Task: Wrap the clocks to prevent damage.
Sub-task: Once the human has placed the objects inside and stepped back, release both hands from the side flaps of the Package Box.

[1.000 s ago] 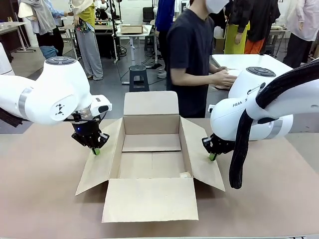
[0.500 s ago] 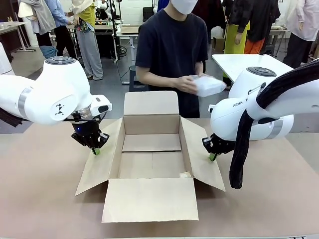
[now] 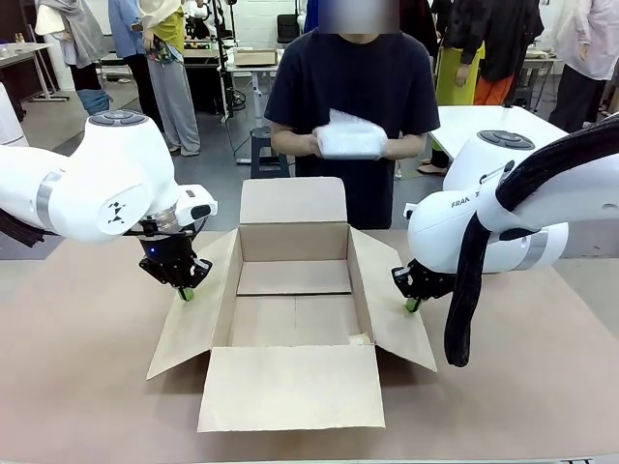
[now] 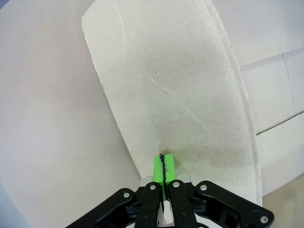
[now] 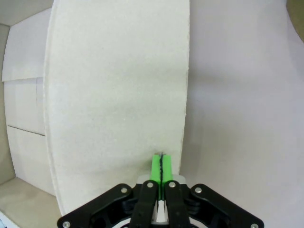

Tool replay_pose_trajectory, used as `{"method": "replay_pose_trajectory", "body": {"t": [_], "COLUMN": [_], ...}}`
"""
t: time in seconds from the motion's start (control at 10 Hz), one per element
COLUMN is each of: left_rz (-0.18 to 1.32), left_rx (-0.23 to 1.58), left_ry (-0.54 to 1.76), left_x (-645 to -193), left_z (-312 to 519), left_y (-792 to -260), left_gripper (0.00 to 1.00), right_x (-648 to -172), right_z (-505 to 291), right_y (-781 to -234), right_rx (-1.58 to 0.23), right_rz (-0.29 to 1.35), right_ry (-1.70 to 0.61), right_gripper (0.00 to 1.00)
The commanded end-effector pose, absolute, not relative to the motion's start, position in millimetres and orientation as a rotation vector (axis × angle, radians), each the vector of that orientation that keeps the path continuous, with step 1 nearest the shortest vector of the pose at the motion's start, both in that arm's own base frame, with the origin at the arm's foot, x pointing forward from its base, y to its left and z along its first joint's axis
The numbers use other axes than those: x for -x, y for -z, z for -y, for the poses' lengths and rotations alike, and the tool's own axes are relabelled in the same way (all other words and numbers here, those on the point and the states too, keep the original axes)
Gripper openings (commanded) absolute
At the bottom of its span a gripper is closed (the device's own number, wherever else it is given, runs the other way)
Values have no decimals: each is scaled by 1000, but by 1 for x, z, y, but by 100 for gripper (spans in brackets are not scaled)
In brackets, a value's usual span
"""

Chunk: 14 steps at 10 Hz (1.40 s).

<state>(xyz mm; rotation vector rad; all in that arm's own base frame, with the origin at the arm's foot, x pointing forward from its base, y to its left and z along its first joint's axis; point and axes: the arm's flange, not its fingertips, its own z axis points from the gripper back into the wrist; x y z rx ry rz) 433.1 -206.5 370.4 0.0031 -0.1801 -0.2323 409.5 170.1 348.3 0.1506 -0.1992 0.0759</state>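
Observation:
An open cardboard box [image 3: 293, 244] stands mid-table with its flaps spread. My left gripper [image 3: 186, 293] is shut, its green tips resting on the box's left flap [image 3: 191, 324]; the left wrist view shows the left gripper [image 4: 163, 159] with its pads pressed together on that left flap [image 4: 180, 85]. My right gripper [image 3: 413, 304] is shut too, tips down on the right flap [image 3: 392, 314]; in the right wrist view the right gripper [image 5: 161, 159] meets the right flap [image 5: 118, 95]. Behind the box, a person holds a white wrapped bundle [image 3: 350, 137] in both hands at chest height. The clocks are not in view.
The brown table [image 3: 77, 387] has bare room left and right of the box. The front flap [image 3: 290, 387] lies flat toward me and the back flap [image 3: 293, 200] stands upright. A white table [image 3: 484, 121] is behind at the right, with other people farther back.
The person turned from the white side table to face the box and brought the white bundle in front of the chest. Both arms stayed still.

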Motion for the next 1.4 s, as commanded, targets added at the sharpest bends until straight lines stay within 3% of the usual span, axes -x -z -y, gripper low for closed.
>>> {"method": "replay_pose_trajectory", "body": {"t": [0.0, 1.3], "left_rz": [180, 180], "left_rx": [-7, -7], "left_ry": [237, 237], "left_x": [-433, -433], "left_z": [206, 206], "left_y": [-371, -371], "left_gripper": [1, 1], "right_x": [-408, -408], "right_z": [-171, -171], "right_y": [-346, -346], "right_rx": [-148, -148], "right_rz": [188, 188], "right_ry": [-64, -64], "right_gripper": [1, 1]}}
